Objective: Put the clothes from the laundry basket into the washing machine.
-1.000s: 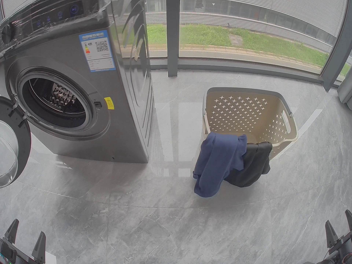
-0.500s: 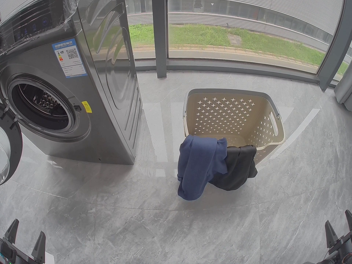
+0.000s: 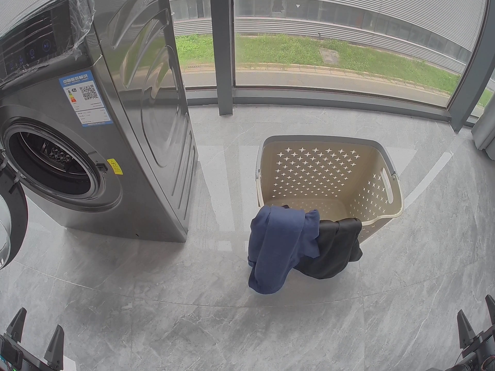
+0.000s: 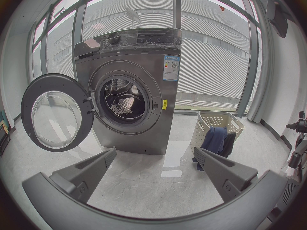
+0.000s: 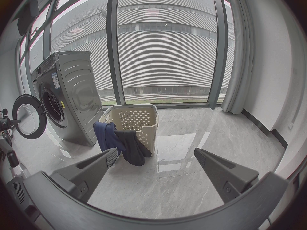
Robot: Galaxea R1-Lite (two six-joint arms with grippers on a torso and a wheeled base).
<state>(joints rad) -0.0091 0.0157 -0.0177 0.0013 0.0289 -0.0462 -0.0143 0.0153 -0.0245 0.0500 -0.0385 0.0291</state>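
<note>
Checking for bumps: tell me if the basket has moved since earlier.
No. The basket keeps its gap to the washing machine; the camera moved.

- Washing machine (image 3: 149, 130) front: blue-edged label (image 3: 85, 98) with a QR code and coloured bars, at 1 o'clock from the door opening (image 3: 49, 163); its print is too small to read.
- Yellow sticker (image 3: 115, 166) at 3 o'clock from the opening: unreadable.

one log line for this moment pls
phase: pre-grasp | left gripper: open, empty | right gripper: open, empty | blue garment, black garment: draped over laundry basket near rim | washing machine: door open
</note>
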